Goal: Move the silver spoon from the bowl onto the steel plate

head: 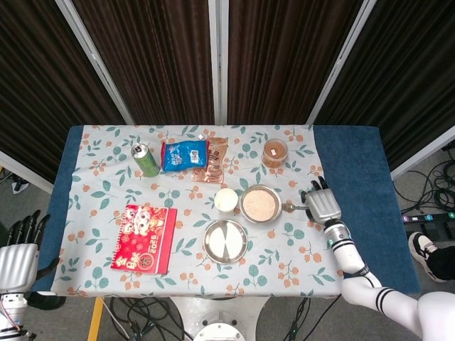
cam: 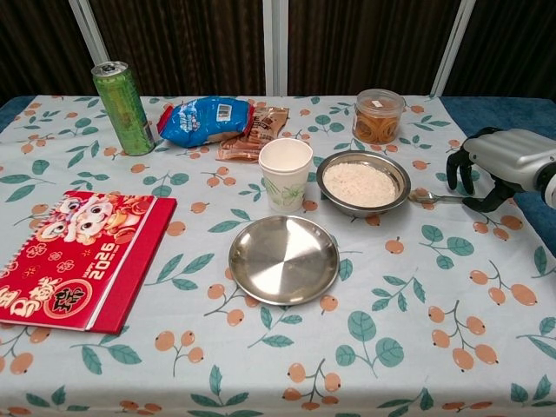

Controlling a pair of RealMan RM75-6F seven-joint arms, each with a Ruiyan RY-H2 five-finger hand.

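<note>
The silver spoon (cam: pixel 430 198) lies flat on the tablecloth just right of the steel bowl (cam: pixel 363 209) of white grains, its scoop end by the bowl's rim. From the head view the spoon (head: pixel 291 207) sits between the bowl (head: pixel 244 195) and my right hand (head: pixel 321 204). My right hand (cam: pixel 491 165) hangs over the handle's far end, fingers curled down on one side and thumb on the other, and it hides that end. The empty steel plate (cam: pixel 283 259) lies in front of the bowl. My left hand (head: pixel 18 249) is off the table's left edge, fingers spread, holding nothing.
A paper cup (cam: pixel 286 172) stands left of the bowl. A jar (cam: pixel 379 115) sits behind the bowl. A green can (cam: pixel 122 106), blue snack bag (cam: pixel 204 119) and brown packet (cam: pixel 256 130) line the back. A red calendar (cam: pixel 74 256) lies at the left.
</note>
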